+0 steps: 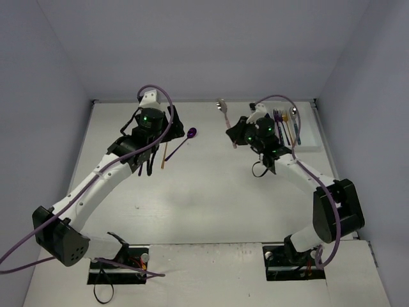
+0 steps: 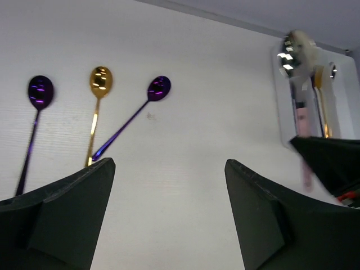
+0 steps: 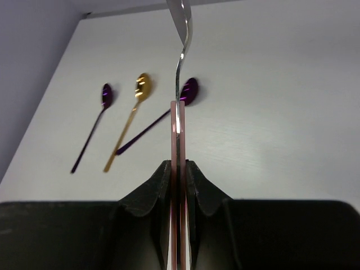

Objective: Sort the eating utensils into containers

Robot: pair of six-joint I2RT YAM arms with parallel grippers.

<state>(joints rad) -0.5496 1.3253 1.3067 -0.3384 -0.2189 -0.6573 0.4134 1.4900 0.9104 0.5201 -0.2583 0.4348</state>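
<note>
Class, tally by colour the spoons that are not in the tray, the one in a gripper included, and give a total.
Purple: 2 (straight purple spoon, slanted purple spoon)
Gold: 1 (gold spoon)
Silver with pink handle: 1 (pink-handled spoon, gripped by the right gripper)
Total: 4
</note>
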